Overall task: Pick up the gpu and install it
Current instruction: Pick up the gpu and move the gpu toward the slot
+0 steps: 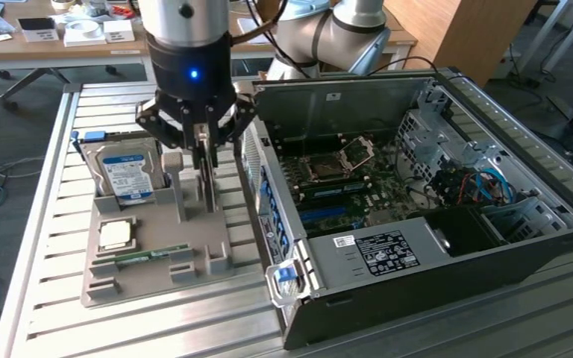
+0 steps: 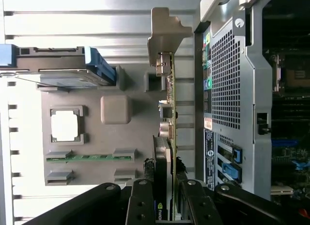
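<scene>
The gpu [image 1: 209, 183] is a thin dark card standing on edge over the grey holder [image 1: 157, 224], on the side nearest the computer case. In the wrist view the gpu [image 2: 169, 113] runs away from me, with its silvery bracket [image 2: 167, 26] at the far end. My gripper [image 1: 205, 145] hangs straight above it, and the black fingers [image 2: 140, 205] press on both faces of the card, so my gripper [image 2: 167, 205] is shut on it. I cannot tell whether the card's lower edge still rests in the holder.
The holder also carries a hard drive with a blue label [image 1: 127, 175], a square processor [image 1: 116, 235] and a green memory stick [image 1: 152, 255]. The open computer case [image 1: 525, 224] lies at the exterior view's right, its motherboard [image 1: 346, 179] exposed. Its perforated rear panel [image 2: 227, 80] is close beside the card.
</scene>
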`<state>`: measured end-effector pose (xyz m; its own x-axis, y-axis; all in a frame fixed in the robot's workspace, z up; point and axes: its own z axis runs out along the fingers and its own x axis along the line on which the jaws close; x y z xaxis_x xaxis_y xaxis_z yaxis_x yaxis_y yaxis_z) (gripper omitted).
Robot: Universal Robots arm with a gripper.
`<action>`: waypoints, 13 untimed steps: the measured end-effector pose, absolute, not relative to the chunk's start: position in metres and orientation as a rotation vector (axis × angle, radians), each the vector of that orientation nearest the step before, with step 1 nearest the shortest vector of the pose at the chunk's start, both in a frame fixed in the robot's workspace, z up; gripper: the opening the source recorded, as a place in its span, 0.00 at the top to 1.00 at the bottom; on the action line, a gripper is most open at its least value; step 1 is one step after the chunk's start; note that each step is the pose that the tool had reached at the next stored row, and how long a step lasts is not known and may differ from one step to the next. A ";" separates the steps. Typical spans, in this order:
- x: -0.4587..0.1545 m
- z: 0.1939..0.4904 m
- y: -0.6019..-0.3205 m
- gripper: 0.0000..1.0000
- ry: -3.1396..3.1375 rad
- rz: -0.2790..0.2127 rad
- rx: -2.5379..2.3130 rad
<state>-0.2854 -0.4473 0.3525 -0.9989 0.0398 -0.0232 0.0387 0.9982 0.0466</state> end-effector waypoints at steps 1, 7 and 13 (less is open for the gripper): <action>-0.285 0.356 -0.447 0.73 3.116 0.072 0.061; -0.285 0.375 -0.447 0.73 3.116 0.072 0.061; -0.285 0.396 -0.447 0.73 3.116 0.072 0.061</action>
<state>-0.2854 -0.4474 0.3955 -0.9989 0.0398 -0.0232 0.0386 0.9982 0.0466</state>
